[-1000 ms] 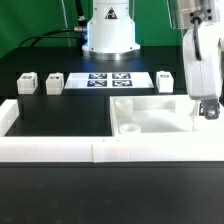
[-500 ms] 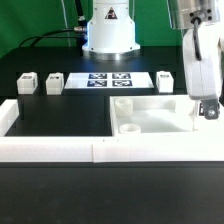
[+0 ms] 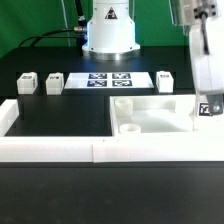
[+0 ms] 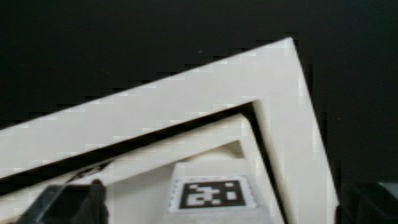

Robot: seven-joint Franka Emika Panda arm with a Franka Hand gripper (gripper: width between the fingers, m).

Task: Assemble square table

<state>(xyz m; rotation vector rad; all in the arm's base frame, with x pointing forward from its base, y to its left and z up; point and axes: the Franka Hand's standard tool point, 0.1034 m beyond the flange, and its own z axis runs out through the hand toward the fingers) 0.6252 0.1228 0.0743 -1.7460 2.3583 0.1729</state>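
The white square table top (image 3: 150, 113) lies with its recessed side up against the low white border wall (image 3: 60, 150). Three small white tagged legs (image 3: 26, 82) (image 3: 54, 83) (image 3: 165, 80) stand in a row at the back. My gripper (image 3: 208, 112) hangs at the exterior view's right edge, over the top's right side. A tagged white leg (image 3: 207, 108) shows at its lower end. In the wrist view the gripper (image 4: 222, 210) has its jaws wide apart, with that leg (image 4: 214, 193) between them and untouched. The table top's corner (image 4: 267, 80) lies beyond.
The marker board (image 3: 108, 79) lies at the back centre in front of the robot base (image 3: 108, 30). The border wall runs along the front and turns back at the exterior view's left. A short round peg (image 3: 121, 103) stands on the table top's back left corner.
The arm has shifted toward the exterior view's right. A black-and-white tag still shows at its lower end. Nothing else has moved.
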